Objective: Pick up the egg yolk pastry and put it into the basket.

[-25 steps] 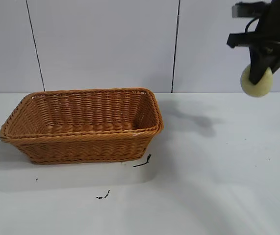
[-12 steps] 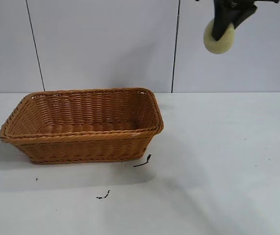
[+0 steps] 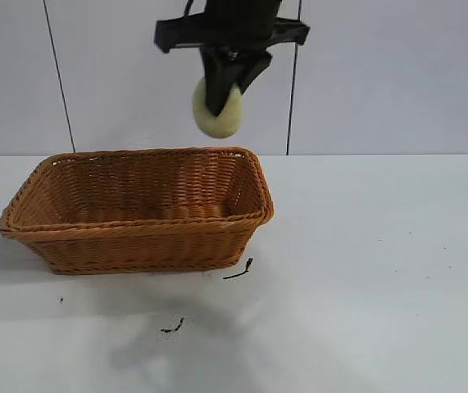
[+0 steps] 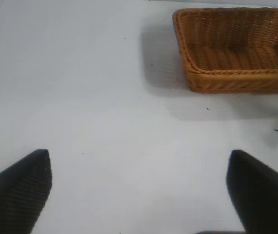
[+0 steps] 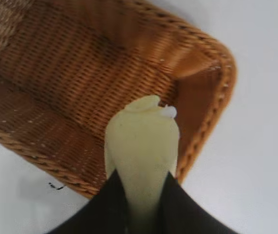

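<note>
My right gripper (image 3: 220,102) is shut on the pale yellowish egg yolk pastry (image 3: 218,115) and holds it high above the right part of the orange-brown wicker basket (image 3: 135,237). In the right wrist view the squeezed pastry (image 5: 141,146) sticks out between the two dark fingers (image 5: 110,204), with the basket's inside and a rounded corner (image 5: 212,97) below it. My left gripper (image 4: 139,192) is open and empty over bare table, far from the basket (image 4: 236,80), and is out of the exterior view.
The basket stands on a white table (image 3: 381,270) before a white panelled wall. Small black scraps (image 3: 238,271) lie on the table just in front of the basket, with another (image 3: 173,327) nearer the front.
My right gripper has carried the pastry from the far right, up and then leftward, to a spot above the basket's right part. The basket has not moved.
</note>
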